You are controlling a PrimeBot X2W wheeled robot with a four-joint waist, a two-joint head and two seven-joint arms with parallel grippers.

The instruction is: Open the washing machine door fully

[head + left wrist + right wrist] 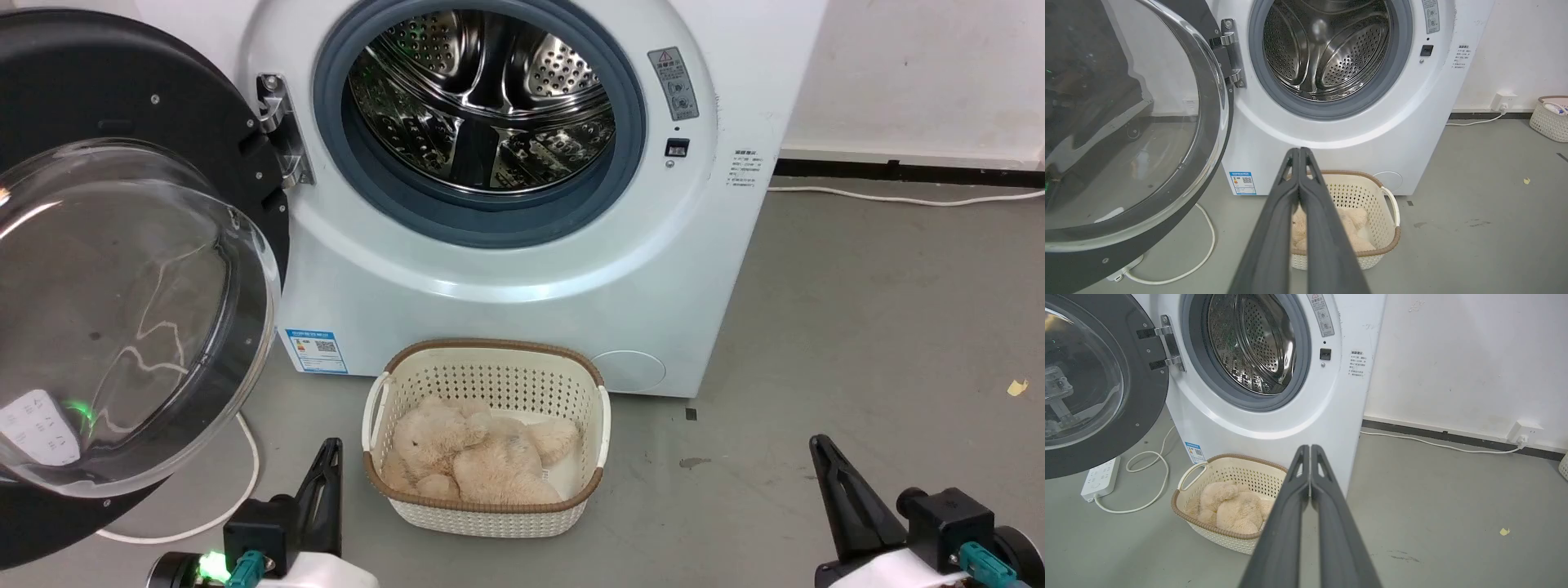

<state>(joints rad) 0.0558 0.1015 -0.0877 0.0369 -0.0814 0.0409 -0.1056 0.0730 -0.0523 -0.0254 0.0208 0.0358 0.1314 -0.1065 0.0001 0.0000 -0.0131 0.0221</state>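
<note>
At the far left of the frame stands the washing machine door, a large glossy black disc with a bulging clear glass bowl at its centre, swung well away from the drum mouth. I judge it rigid and fairly heavy, turning only about its hinge. The glass looks slippery (and worth sparing from knocks), so the black rim far from the hinge seems the better place to push or hook.

Below it, at the lower left, the left pincer is closed, fingers pressed together on nothing, apart from the door. The metal hinge joins the door to the white washing machine, whose steel drum lies exposed inside a grey gasket. On the floor before it sits a cream perforated basket with a plush bear inside. At the lower right, the right pincer is likewise closed and empty. The door looks close to fully open.
</note>
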